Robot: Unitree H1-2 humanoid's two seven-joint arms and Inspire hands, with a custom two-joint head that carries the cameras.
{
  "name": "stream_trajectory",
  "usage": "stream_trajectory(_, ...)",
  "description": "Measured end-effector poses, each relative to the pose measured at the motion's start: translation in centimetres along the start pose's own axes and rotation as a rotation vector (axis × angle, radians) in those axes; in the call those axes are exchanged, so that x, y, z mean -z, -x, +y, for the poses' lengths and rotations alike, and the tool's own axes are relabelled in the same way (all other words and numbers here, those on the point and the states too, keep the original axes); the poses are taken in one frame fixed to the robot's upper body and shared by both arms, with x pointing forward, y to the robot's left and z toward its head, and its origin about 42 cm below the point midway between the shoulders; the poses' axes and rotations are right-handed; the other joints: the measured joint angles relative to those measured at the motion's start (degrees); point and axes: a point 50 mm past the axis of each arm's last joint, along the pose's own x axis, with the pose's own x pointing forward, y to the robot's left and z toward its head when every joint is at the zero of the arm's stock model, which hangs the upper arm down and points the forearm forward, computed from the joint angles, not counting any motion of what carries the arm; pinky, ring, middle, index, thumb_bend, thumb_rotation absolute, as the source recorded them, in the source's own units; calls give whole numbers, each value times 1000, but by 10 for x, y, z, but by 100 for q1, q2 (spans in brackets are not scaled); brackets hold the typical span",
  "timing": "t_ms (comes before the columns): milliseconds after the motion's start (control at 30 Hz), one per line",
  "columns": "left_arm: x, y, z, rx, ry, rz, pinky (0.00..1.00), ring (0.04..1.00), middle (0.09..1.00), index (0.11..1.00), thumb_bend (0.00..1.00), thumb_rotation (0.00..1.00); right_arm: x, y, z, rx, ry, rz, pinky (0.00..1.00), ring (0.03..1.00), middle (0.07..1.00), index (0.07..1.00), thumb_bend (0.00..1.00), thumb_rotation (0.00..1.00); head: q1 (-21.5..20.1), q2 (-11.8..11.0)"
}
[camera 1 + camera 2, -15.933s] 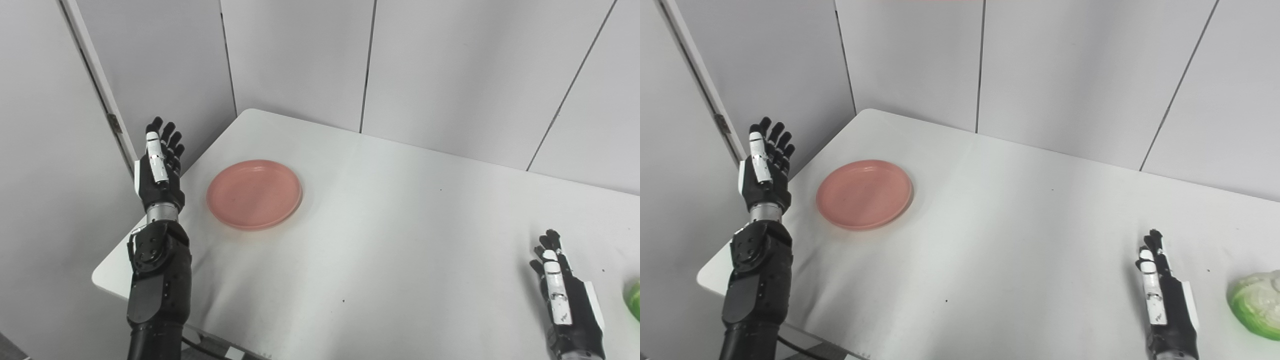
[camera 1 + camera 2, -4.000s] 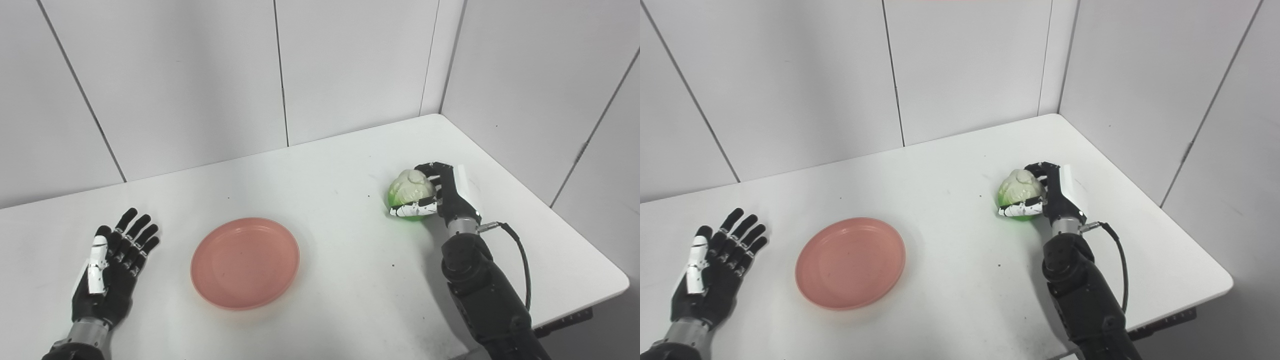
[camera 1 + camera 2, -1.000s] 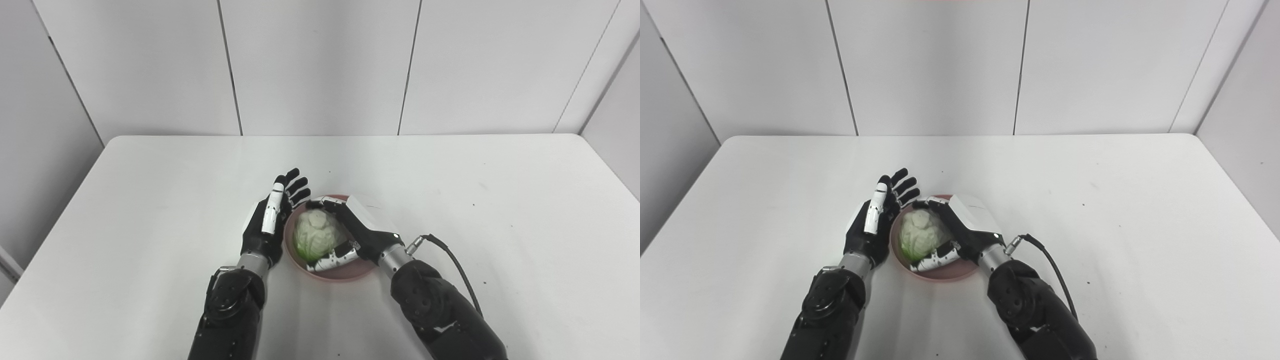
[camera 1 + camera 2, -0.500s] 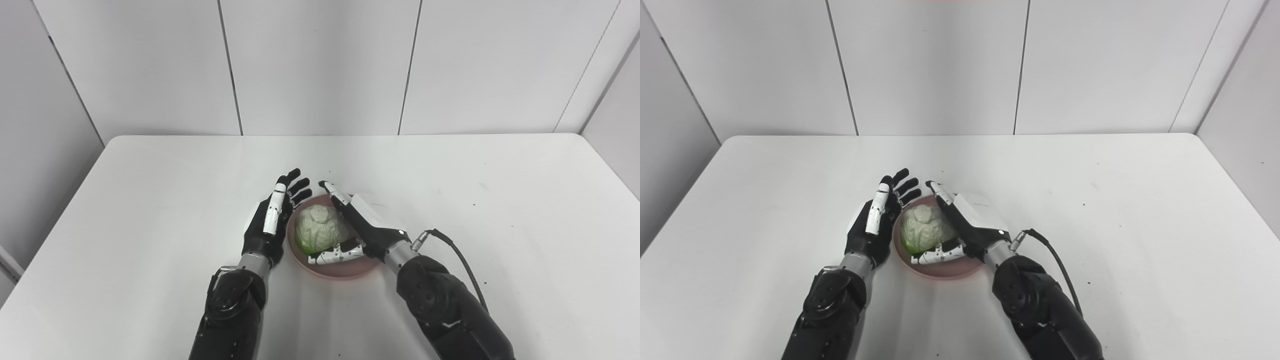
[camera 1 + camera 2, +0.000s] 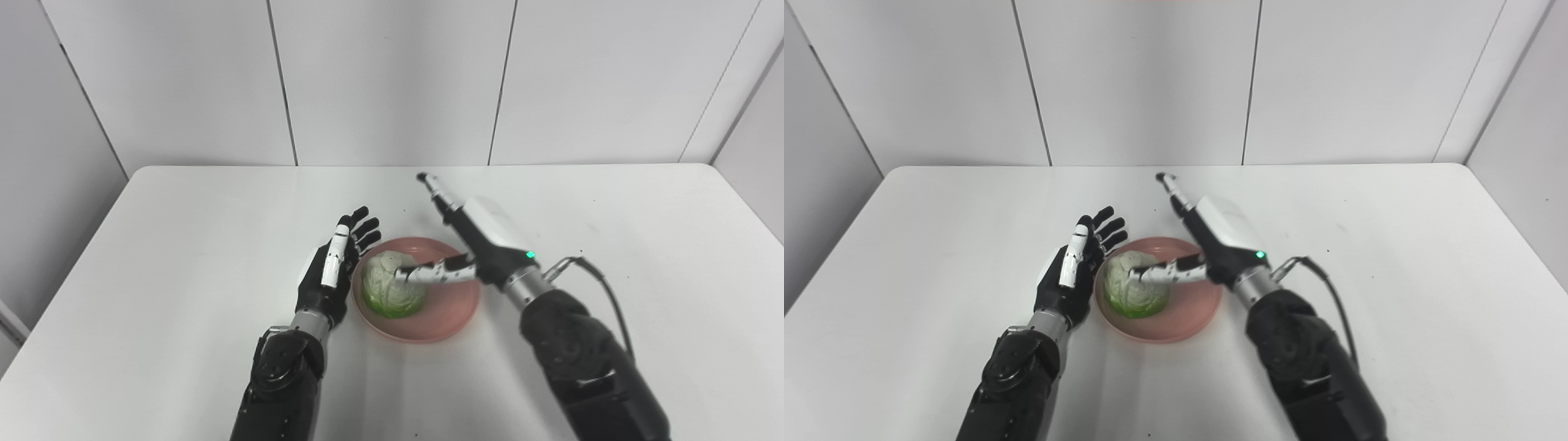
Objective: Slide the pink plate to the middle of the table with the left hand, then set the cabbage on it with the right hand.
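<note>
1. The round pale-green and white cabbage (image 5: 392,286) sits on the left part of the round pink plastic plate (image 5: 450,309), a little below the centre of the frame
2. The plate lies flat on the white rectangular worktop (image 5: 184,245), roughly midway between its left and right edges and slightly nearer the far wall than the bottom edge of the frame
3. The right hand (image 5: 474,236), black with a white back plate and a small green light, is raised above the right side of the plate; it is open and holds nothing, with its long fingers (image 5: 433,187) stretched toward the upper centre of the frame and its thumb reaching left across the top of the cabbage; whether the thumb tip touches the cabbage cannot be told
4. The left hand (image 5: 331,269), black with a white strip along one finger, stands on edge just beside the left rim of the plate, open with fingers spread and pointing up-frame, holding nothing
5. A black cable (image 5: 597,285) loops from the right wrist over the worktop at centre right
6. Grey wall panels (image 5: 392,79) fill the upper part of the frame behind the worktop
</note>
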Motion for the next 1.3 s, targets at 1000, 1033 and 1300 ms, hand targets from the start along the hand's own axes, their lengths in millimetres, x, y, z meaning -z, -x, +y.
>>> stream_trajectory(1000,-4,18,19,-23,-91,-24,971,919,913,915,477,1000,74,42,77,250,-886,234,961,978,986,1000,197,1000,-53,18)
stream_trajectory(1033,-4,18,19,-25,-92,-25,966,920,913,915,473,1000,74,43,78,250,-883,235,950,972,982,999,192,1000,-53,18)
stream_trajectory(1300,-1,26,27,-42,-106,-35,945,924,914,917,453,1000,73,44,83,248,-837,255,964,969,972,993,189,1000,-44,9)
